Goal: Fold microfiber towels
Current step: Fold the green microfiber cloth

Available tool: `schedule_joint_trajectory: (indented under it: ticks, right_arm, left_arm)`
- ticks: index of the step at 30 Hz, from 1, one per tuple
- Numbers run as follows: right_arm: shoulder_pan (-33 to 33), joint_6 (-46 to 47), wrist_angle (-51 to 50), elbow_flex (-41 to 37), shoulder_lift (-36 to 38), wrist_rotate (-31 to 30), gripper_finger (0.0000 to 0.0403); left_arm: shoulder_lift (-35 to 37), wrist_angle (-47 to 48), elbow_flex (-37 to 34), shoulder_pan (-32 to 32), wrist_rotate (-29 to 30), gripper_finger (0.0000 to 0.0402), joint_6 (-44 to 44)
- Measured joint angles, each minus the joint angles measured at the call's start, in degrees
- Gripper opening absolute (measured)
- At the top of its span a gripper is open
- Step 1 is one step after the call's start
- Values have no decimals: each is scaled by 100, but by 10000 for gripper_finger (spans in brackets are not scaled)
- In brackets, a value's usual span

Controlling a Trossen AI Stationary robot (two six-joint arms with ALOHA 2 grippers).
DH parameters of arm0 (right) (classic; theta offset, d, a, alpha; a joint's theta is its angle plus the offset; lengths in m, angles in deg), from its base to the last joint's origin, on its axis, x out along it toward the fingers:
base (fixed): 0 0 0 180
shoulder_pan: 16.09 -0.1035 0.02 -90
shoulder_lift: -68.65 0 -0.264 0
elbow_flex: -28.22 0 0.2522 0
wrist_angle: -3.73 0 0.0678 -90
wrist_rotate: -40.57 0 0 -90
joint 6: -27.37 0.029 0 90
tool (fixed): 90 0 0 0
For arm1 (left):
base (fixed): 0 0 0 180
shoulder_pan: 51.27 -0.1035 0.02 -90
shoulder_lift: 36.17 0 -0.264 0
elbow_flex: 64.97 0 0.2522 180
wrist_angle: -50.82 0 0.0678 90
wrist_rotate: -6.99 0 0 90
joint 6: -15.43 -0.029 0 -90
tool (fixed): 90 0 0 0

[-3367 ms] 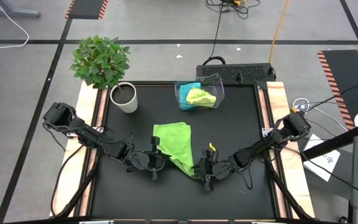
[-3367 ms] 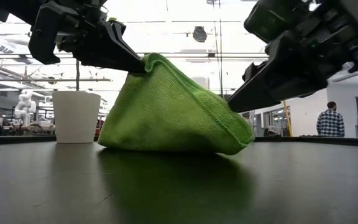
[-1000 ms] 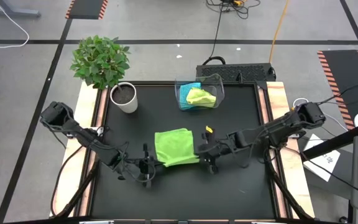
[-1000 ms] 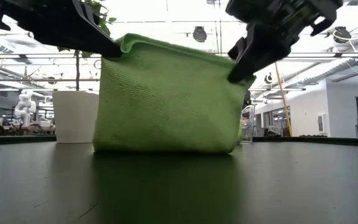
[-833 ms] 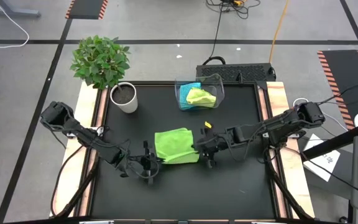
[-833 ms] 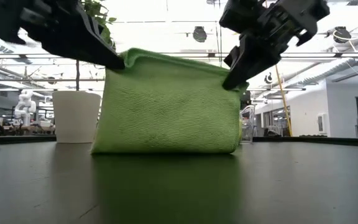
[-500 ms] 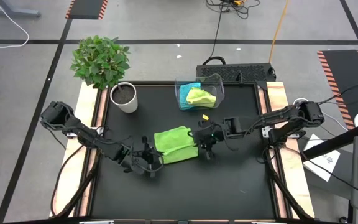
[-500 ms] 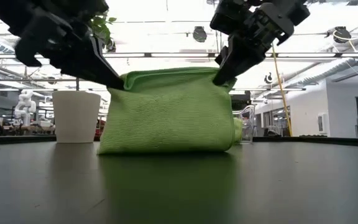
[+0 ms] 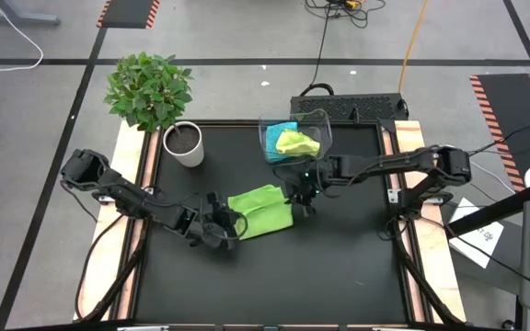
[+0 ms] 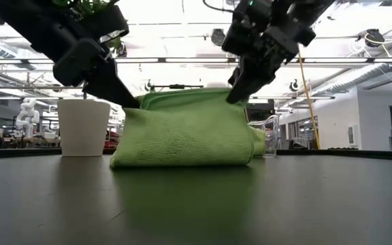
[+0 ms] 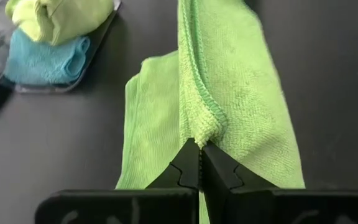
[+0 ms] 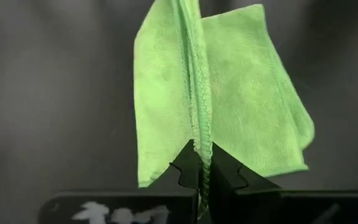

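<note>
Both grippers pinch the same lime-green towel (image 9: 260, 212), one at each end of its top edge. From above, the left gripper (image 9: 227, 223) sits at the towel's left side and the right gripper (image 9: 298, 196) at its right side. The towel lies in the middle of the black worktop (image 9: 339, 267). Behind it stands a clear bin (image 9: 294, 138) with another green towel (image 9: 297, 142) and a blue towel (image 9: 280, 129) inside. A white pot (image 9: 184, 144) with a leafy plant (image 9: 148, 89) stands at the back left corner.

Down at worktop height, the bin is mostly hidden behind the towel, but here I can see the top edge lifted up while the bottom rests flat on the worktop. The two dark arms reach down from above to the top corners.

Looking past the left gripper's fingers (image 11: 188, 168), they are squeezed tight on a bunched fold of the stitched hem. The bin with the folded green and blue towels shows off to one side.

Looking past the right gripper's fingers (image 12: 188, 168), they are closed tight on the hem too. This view shows two layers of towel hanging, one wider than the other.
</note>
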Motion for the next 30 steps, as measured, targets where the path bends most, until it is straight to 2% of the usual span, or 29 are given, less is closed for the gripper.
schedule_joint_trajectory:
  ticks: [3,16,23,30]
  right_arm:
    - [179,-226,99,4,-227,254,0]
    - [592,-840,-40,768,-1255,408,0]
    - [844,-902,-63,871,-1272,459,0]
    - [960,-997,-126,868,-1272,524,8]
  left_arm:
    - [0,185,0,2,0,3,238]
    - [0,358,-524,21,112,3,1058]
    - [4,331,-632,-242,172,3,793]
    - [4,439,-640,-561,-30,18,627]
